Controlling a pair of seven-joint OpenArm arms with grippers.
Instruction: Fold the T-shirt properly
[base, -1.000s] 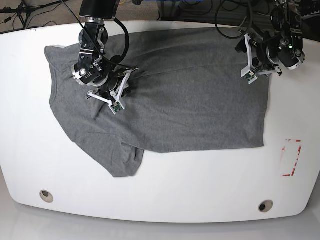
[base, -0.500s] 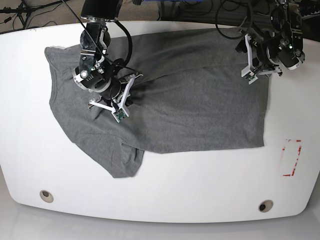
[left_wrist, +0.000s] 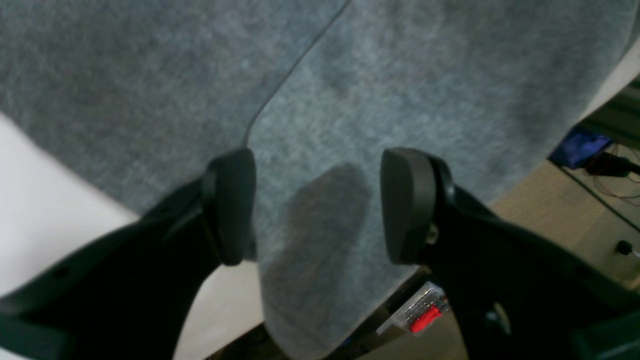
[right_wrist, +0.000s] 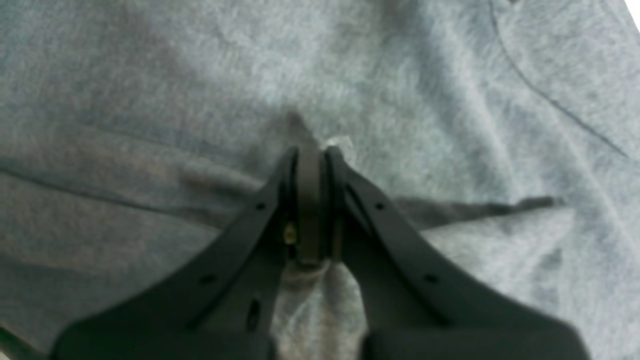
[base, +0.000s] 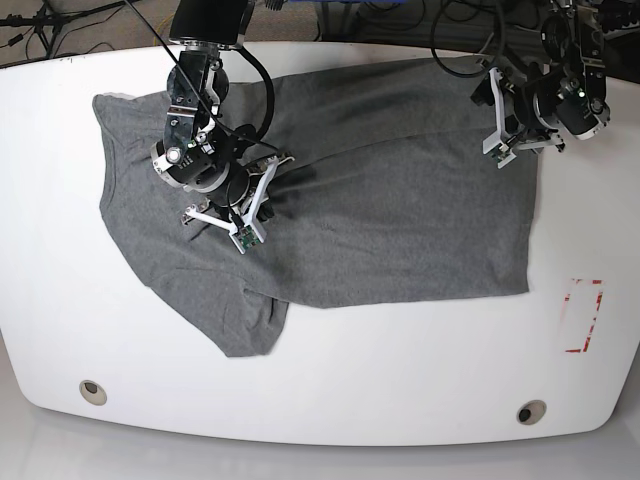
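The T-shirt (base: 380, 190) lies spread over the upper middle of the white worktop (base: 330, 370) in the base view, its body reaching toward the right of the frame and one sleeve hanging down at lower left of the cloth. The right claw (right_wrist: 311, 150) sits at the upper left of the base view, raised above the worktop; in its wrist view the two black jaws are pinched together on a small raised fold of the grey cloth, with wrinkles running out from the pinch. The left claw (left_wrist: 317, 205) is at the upper right of the base view, above the shirt's far corner; in its wrist view the jaws stand wide apart with nothing between them, the grey cloth and a seam line beneath and a strip of white worktop at the left edge.
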